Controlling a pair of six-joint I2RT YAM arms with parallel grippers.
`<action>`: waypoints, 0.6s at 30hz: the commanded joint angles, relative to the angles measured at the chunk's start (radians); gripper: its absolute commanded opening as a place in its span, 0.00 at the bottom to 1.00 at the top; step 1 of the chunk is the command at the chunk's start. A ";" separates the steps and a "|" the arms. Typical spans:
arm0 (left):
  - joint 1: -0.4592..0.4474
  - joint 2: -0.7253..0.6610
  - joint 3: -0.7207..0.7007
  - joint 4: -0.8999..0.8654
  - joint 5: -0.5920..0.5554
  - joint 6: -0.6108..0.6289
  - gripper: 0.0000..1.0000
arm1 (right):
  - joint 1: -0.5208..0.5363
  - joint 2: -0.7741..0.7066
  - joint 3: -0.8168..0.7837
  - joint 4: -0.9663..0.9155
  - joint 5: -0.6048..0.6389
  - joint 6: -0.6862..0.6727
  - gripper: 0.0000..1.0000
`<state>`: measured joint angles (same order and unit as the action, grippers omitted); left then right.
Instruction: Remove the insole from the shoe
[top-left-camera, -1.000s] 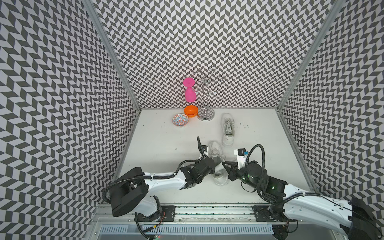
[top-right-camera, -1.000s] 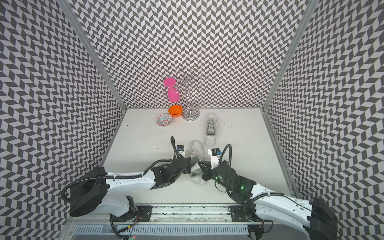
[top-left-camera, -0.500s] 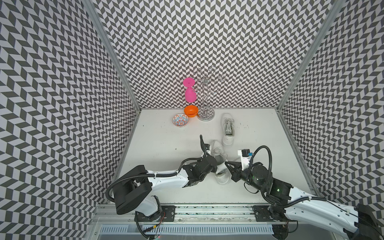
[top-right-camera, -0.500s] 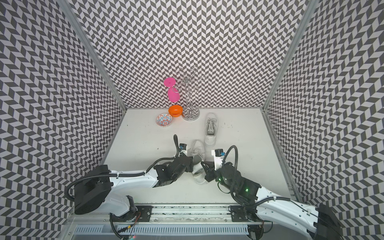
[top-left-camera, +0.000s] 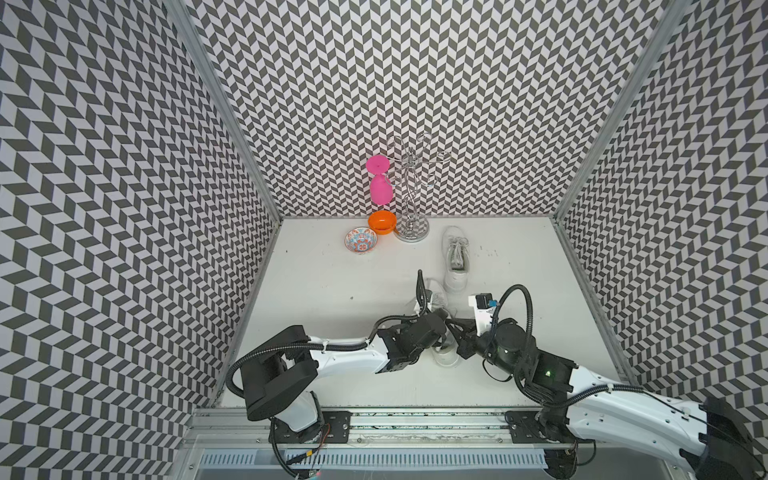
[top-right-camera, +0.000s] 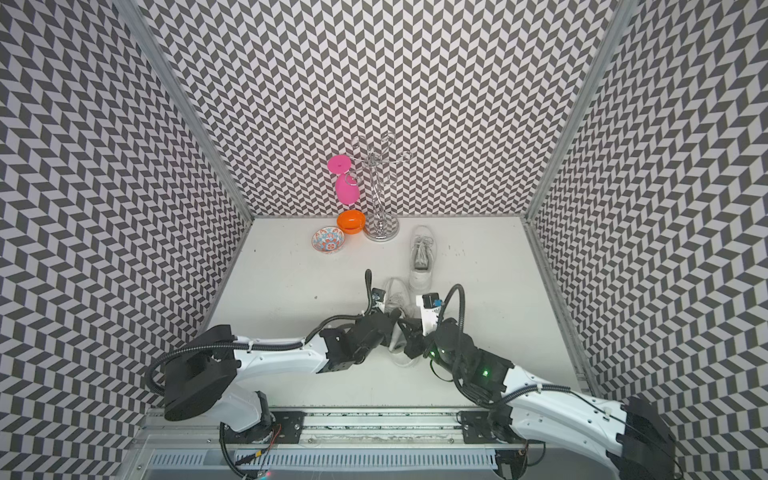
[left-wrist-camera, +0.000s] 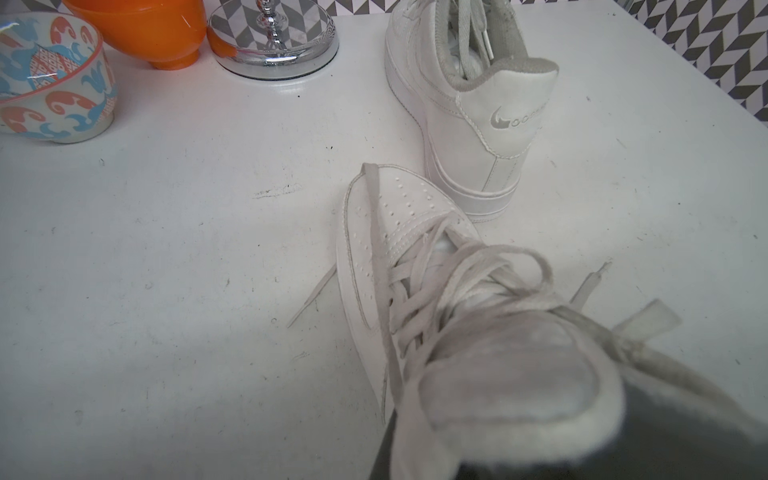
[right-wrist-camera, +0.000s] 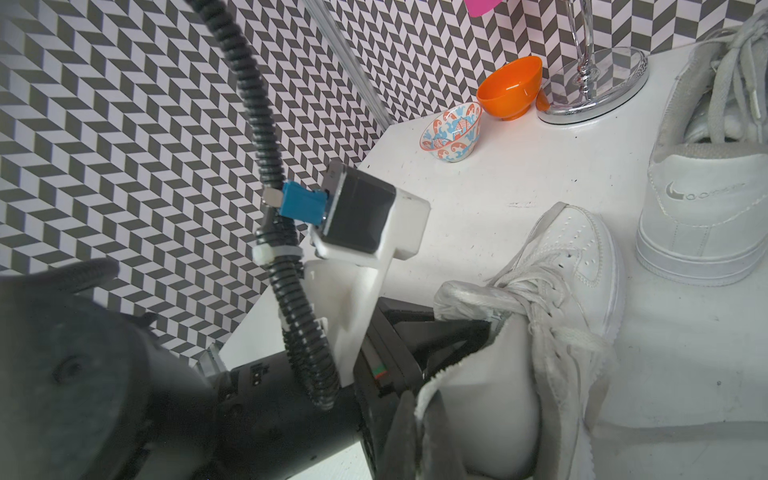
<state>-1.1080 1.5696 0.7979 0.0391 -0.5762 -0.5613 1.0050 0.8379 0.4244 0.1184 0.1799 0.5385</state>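
A white shoe (top-left-camera: 436, 297) lies near the table's front, toe pointing away, between my two grippers. My left gripper (top-left-camera: 445, 326) is shut on the shoe's tongue (left-wrist-camera: 498, 374), its black fingers (right-wrist-camera: 457, 332) reaching in from the side. Close beside it at the shoe's opening, my right gripper (top-left-camera: 456, 332) is shut on the insole (right-wrist-camera: 486, 374). The insole is a smooth white sheet with a frayed edge, and it stands up out of the heel opening. Loose laces (left-wrist-camera: 419, 291) trail over the shoe (right-wrist-camera: 582, 257). The insole's front end is hidden inside the shoe.
A second white shoe (top-left-camera: 456, 257) stands just behind the first, heel toward it. At the back are a patterned bowl (top-left-camera: 360, 240), an orange bowl (top-left-camera: 381, 221) and a chrome stand (top-left-camera: 411, 226) with a pink glass (top-left-camera: 380, 187) hanging on it. Patterned walls enclose three sides.
My left arm has edged to the right, closer against the shoe. Both grippers stay shut, and the shoe has barely shifted.
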 joint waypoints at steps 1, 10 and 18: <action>0.010 0.050 -0.014 -0.114 0.008 0.016 0.00 | 0.009 -0.056 0.079 0.215 -0.033 -0.042 0.00; 0.037 0.089 0.007 -0.162 -0.030 0.035 0.00 | 0.009 -0.235 0.041 0.150 -0.007 -0.054 0.00; 0.054 0.068 0.012 -0.170 -0.023 0.031 0.00 | 0.009 -0.287 0.018 0.087 0.071 -0.040 0.00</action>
<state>-1.0946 1.6081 0.8364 0.0341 -0.5697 -0.5331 1.0122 0.5648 0.4244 0.1570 0.2031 0.5045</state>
